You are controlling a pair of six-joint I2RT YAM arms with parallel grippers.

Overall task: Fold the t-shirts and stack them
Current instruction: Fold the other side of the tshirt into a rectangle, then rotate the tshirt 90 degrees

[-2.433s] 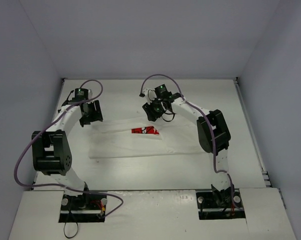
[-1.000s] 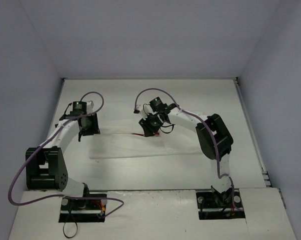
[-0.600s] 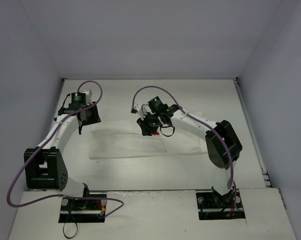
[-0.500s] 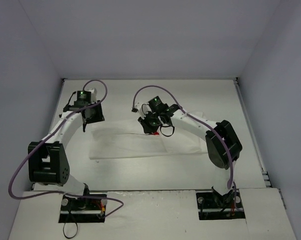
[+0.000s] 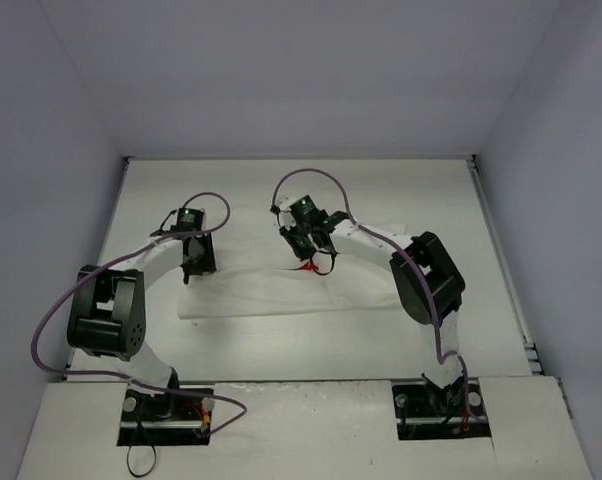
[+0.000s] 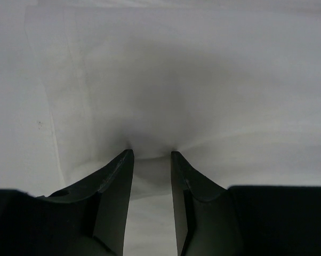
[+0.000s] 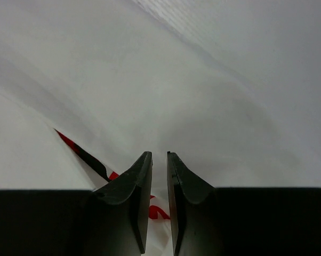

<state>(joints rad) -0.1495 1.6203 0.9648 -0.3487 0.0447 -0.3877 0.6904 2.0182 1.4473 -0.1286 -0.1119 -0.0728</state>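
Left gripper (image 6: 151,160) and right gripper (image 7: 159,157) are each at the fold across the middle of the t-shirt (image 5: 271,295); the right's hold looks shallow and could slip mid-fold.

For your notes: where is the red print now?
Top view: the red print sits near centre on the t-shirt, at the fold across its middle, under the right gripper.

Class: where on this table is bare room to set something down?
Bare table lies between the t-shirt and the back wall, and along the right edge. Crowded: the t-shirt's middle, where the left end effector and right end effector are.
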